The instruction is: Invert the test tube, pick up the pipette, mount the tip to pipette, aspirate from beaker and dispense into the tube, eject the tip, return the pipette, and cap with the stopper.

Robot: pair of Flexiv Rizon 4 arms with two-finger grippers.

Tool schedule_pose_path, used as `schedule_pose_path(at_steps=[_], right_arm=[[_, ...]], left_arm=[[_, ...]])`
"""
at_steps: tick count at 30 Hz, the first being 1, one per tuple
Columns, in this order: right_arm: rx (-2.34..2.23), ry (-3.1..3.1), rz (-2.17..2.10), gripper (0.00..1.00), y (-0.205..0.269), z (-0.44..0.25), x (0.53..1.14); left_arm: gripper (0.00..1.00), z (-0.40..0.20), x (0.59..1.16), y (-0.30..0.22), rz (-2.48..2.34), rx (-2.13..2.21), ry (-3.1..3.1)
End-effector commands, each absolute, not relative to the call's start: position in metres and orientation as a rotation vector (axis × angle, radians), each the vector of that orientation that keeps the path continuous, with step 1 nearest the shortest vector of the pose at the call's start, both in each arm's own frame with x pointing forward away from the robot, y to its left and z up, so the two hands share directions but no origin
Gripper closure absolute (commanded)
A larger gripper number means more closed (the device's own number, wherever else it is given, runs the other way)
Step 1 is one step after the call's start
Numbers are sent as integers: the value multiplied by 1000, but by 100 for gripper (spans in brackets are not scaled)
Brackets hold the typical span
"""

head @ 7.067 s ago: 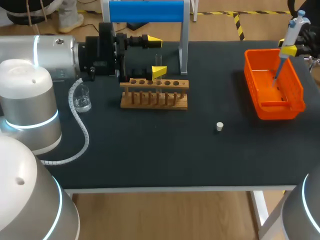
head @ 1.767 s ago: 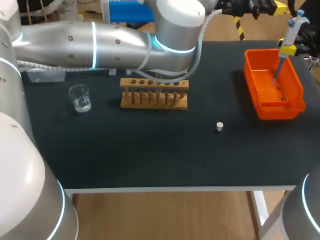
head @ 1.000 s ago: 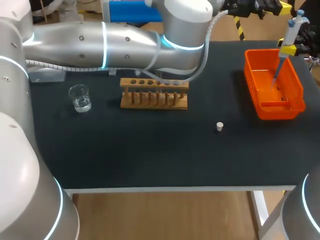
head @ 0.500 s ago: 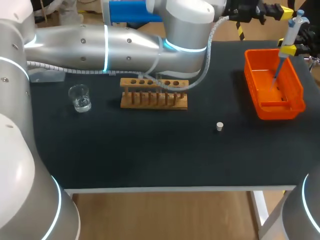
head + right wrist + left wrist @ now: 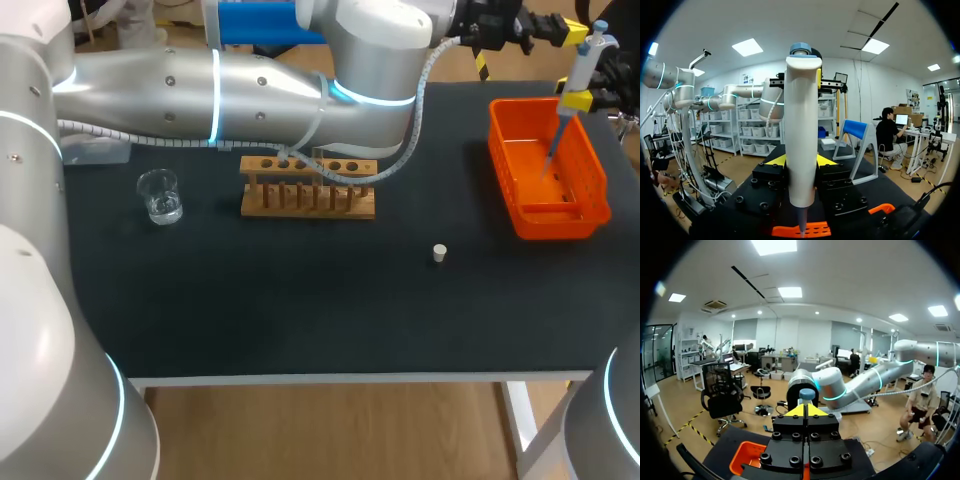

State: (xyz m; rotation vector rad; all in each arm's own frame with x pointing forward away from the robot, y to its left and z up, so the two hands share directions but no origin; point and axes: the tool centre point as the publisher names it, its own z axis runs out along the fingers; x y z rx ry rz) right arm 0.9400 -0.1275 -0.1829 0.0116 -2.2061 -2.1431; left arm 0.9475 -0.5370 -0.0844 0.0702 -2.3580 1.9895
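Note:
My right gripper (image 5: 578,99) is shut on the white pipette (image 5: 588,55), held upright with its thin lower end over the orange bin (image 5: 590,190). In the right wrist view the pipette (image 5: 801,135) stands between the yellow fingertips (image 5: 776,160). My left arm stretches across the table's back, its gripper (image 5: 566,30) shut and empty, just beside the pipette's blue top. In the left wrist view that blue top (image 5: 806,394) sits right ahead of the shut gripper (image 5: 805,410). The glass beaker (image 5: 160,195), wooden tube rack (image 5: 308,190) and white stopper (image 5: 438,253) rest on the table.
A blue-topped stand (image 5: 270,22) is at the table's back, partly hidden by my left arm (image 5: 250,85), which also hangs over the rack's rear. The orange bin (image 5: 747,460) lies below both grippers.
My left arm has swung further right, bringing its shut gripper close to the pipette's top. The right gripper and the pipette have stayed where they were.

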Motion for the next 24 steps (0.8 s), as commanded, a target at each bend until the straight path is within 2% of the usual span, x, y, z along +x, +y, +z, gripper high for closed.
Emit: schedule_pose_path(at_steps=[1,24], right_arm=[[18,-2203,-2140,100,-129,-182,942],[18,-2203,-2140,100,-129,-182,942]], left_arm=[[100,-88,948,-537,1984,68,-2357],[100,-103,945,-544,1930,58,-2375]])
